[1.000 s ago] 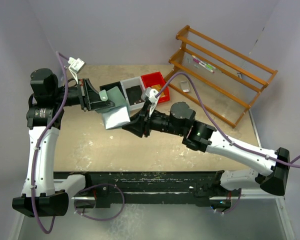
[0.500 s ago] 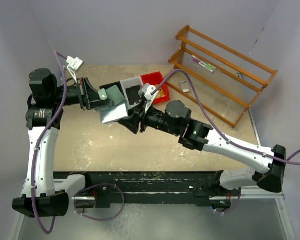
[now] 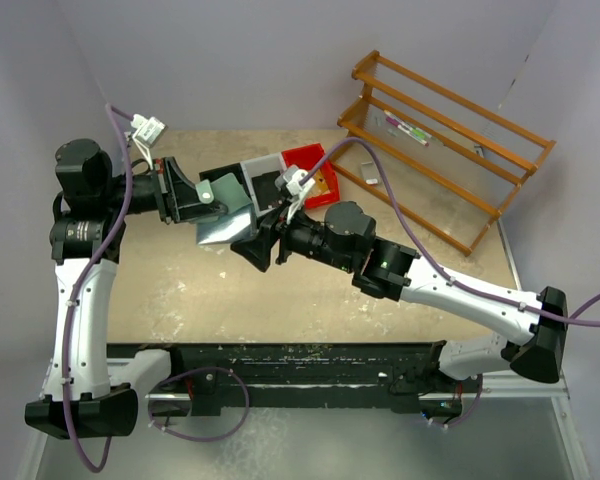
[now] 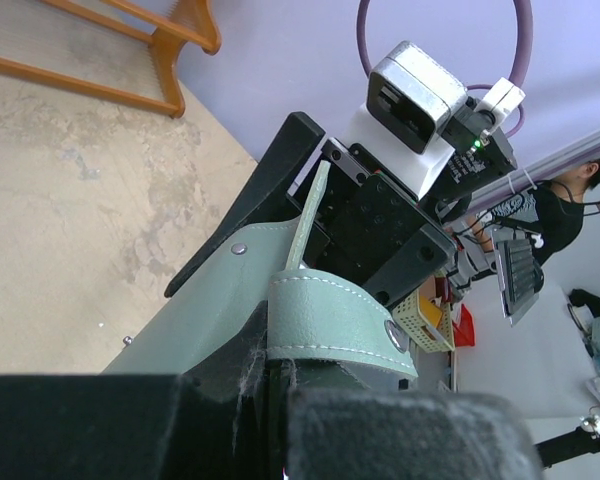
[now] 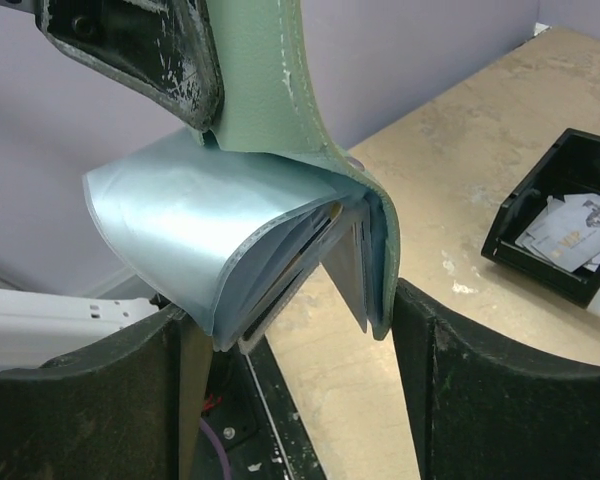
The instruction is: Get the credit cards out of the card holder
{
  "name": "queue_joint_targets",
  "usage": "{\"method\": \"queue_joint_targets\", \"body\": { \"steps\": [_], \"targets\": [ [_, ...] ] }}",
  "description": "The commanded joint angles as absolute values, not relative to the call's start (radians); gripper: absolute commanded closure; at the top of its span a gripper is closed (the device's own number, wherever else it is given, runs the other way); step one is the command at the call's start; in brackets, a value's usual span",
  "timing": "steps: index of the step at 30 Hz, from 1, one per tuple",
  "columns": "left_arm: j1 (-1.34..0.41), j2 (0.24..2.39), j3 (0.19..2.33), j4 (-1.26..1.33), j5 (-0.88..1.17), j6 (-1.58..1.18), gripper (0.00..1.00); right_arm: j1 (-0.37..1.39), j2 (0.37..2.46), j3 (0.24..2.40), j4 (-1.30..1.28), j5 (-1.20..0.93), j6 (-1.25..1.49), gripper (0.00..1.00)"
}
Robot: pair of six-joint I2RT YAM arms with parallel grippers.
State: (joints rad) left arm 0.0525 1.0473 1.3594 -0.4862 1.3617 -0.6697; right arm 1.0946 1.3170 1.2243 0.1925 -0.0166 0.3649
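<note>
L gripper (image 3: 202, 203) clamped card holder (image 5: 265, 80) cover; R gripper (image 5: 285, 300) spread, straddled pocket pages (image 5: 170, 220). Step: pre-grasp. Next: pinch credit cards (image 5: 305, 250) by edge.

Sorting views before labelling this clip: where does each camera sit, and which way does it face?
Top external: above and behind the robot, looking down at the table; both arms show, left gripper and right gripper at the card holder.
Left wrist: looks along its own dark fingers, past the holder's snap tab, to the right gripper.
Right wrist: looks between its own fingers at the hanging holder, black bin beyond.
Shared: all three see the card holder.
</note>
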Motion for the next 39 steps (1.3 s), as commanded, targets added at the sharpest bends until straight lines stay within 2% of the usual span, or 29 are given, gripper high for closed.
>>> {"method": "queue_joint_targets", "body": {
  "steps": [1, 15, 19, 24, 28, 34, 35, 36, 37, 39],
  "targets": [
    [0.045, 1.015, 1.353, -0.500, 1.458, -0.685, 1.00, 1.085, 1.292, 1.249, 0.343, 0.070, 0.410, 0.28],
    [0.043, 1.015, 1.341, -0.525, 1.463, -0.661, 1.00, 1.085, 1.237, 1.193, 0.451, 0.156, 0.407, 0.25],
    [0.044, 1.014, 1.340, -0.526, 1.465, -0.663, 1.00, 1.085, 1.240, 1.173, 0.498, 0.117, 0.398, 0.27],
    [0.045, 1.013, 1.341, -0.525, 1.465, -0.666, 1.00, 1.085, 1.267, 1.179, 0.505, -0.051, 0.398, 0.31],
    [0.045, 1.012, 1.339, -0.525, 1.465, -0.666, 1.00, 1.071, 1.272, 1.163, 0.540, -0.199, 0.419, 0.46],
    [0.045, 1.012, 1.341, -0.532, 1.461, -0.646, 1.00, 0.991, 1.268, 1.163, 0.540, -0.345, 0.536, 0.94],
    [0.044, 1.011, 1.343, -0.538, 1.457, -0.630, 1.00, 0.982, 1.267, 1.170, 0.521, -0.354, 0.547, 1.00],
    [0.046, 1.012, 1.346, -0.554, 1.448, -0.605, 0.98, 0.974, 1.267, 1.179, 0.504, -0.365, 0.553, 1.00],
    [0.045, 1.014, 1.355, -0.576, 1.437, -0.571, 0.90, 0.969, 1.267, 1.197, 0.478, -0.372, 0.556, 1.00],
    [0.045, 1.031, 1.404, -0.656, 1.401, -0.454, 0.64, 0.967, 1.276, 1.243, 0.378, -0.379, 0.551, 1.00]
  ]
}}
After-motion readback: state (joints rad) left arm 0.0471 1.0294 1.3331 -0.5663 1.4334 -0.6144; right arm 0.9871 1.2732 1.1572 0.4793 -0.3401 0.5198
